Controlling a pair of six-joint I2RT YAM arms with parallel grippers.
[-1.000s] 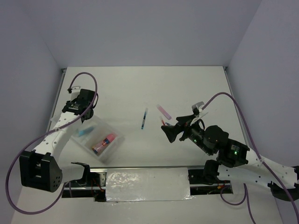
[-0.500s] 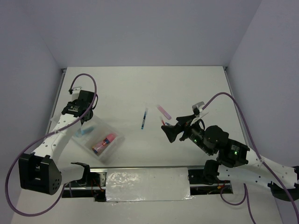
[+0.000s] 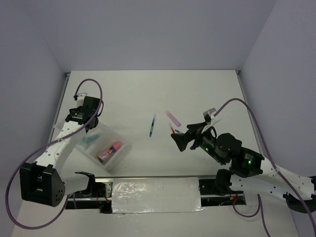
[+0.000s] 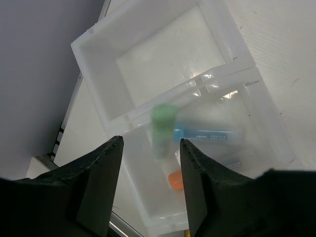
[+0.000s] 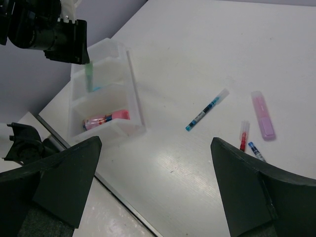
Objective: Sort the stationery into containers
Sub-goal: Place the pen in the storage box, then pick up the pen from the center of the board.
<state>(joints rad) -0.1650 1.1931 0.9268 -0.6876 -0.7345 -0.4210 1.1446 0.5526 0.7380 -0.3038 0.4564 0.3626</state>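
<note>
Blue highlighter [image 4: 207, 134] print, too blurred to read

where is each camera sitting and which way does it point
Top external: above and behind the arm bases, looking down on the table; shows both arms, left gripper over the tray, right gripper mid-table.
Left wrist: on the left arm, looking down into the tray past its own fingers.
Right wrist: on the right arm, facing left across the table toward the tray; its own fingers at the bottom corners.
Shared: both wrist views show the green highlighter at the tray.
</note>
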